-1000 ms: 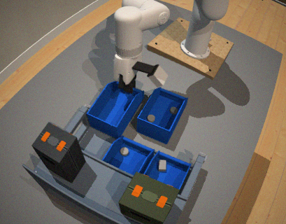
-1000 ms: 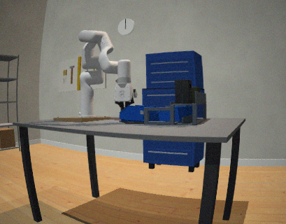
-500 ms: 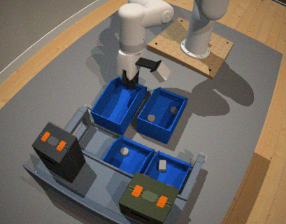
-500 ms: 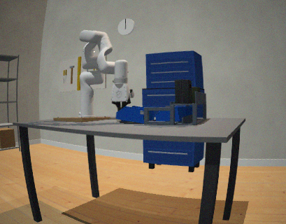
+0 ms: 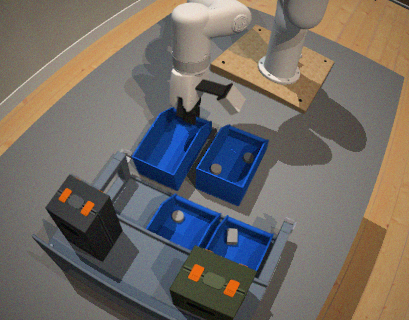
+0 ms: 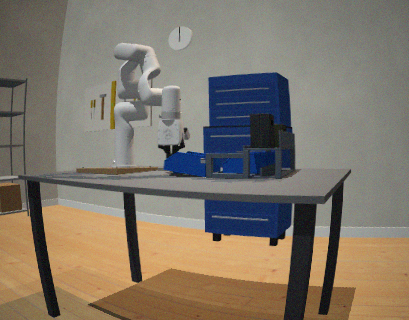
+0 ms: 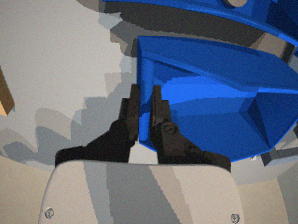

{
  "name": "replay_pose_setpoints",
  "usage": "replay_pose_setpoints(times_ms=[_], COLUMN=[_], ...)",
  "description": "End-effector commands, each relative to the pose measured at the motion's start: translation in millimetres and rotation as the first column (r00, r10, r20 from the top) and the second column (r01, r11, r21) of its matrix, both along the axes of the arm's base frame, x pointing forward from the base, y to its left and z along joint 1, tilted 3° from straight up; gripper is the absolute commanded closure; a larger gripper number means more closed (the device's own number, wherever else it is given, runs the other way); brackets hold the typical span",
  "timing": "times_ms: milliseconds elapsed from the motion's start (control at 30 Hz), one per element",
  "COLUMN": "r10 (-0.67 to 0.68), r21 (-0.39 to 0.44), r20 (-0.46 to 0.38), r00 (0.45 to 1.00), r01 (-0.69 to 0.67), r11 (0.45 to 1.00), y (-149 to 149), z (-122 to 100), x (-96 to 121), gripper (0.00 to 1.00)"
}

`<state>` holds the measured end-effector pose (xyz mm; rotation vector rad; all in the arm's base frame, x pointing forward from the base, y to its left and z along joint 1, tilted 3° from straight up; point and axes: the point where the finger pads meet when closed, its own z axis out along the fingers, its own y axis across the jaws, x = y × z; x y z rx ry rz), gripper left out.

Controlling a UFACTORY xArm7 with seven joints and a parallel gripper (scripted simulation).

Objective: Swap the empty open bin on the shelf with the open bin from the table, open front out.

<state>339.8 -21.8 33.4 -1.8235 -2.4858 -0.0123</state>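
My gripper [image 5: 187,116] [image 6: 171,148] [image 7: 145,97] is shut on the end wall of the empty blue bin [image 5: 171,147] [image 6: 183,162] [image 7: 213,103]. The bin is outside the grey shelf [image 5: 109,170] [image 6: 226,156], in front of its vacant left place, low over the table. I cannot tell whether its base touches the table. The second open blue bin [image 5: 232,162] stands on the table just beside it, with two small parts inside.
Two more blue bins [image 5: 183,222] [image 5: 239,242] with one part each sit in the shelf's middle and right places. A black case [image 5: 83,215] and a green case [image 5: 213,287] stand on the shelf's top board. The arm's wooden base plate [image 5: 271,65] lies behind.
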Motion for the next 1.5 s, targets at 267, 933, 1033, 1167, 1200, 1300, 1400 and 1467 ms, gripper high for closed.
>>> replay_pose_setpoints(times_ms=[267, 933, 1033, 1167, 1200, 1300, 1400, 1467], r10=[0.0, 0.0, 0.0, 0.0, 0.0, 0.0, 0.0, 0.0], r21=[-0.001, -0.001, -0.001, -0.001, -0.001, -0.001, -0.001, -0.001], r20=[0.003, 0.003, 0.003, 0.004, 0.004, 0.003, 0.004, 0.004], r00=[1.0, 1.0, 1.0, 1.0, 1.0, 1.0, 1.0, 1.0], r01=[0.0, 0.0, 0.0, 0.0, 0.0, 0.0, 0.0, 0.0], r11=[1.0, 1.0, 1.0, 1.0, 1.0, 1.0, 1.0, 1.0], y=[-0.5, -0.4, -0.3, -0.1, 0.0, 0.0, 0.2, 0.3], z=[0.9, -2.9, -5.5, -9.9, -11.1, -12.4, -16.1, -18.2], x=[0.8, 0.6, 0.6, 0.4, 0.4, 0.3, 0.2, 0.1], gripper=[1.0, 1.0, 1.0, 1.0, 1.0, 1.0, 1.0, 1.0])
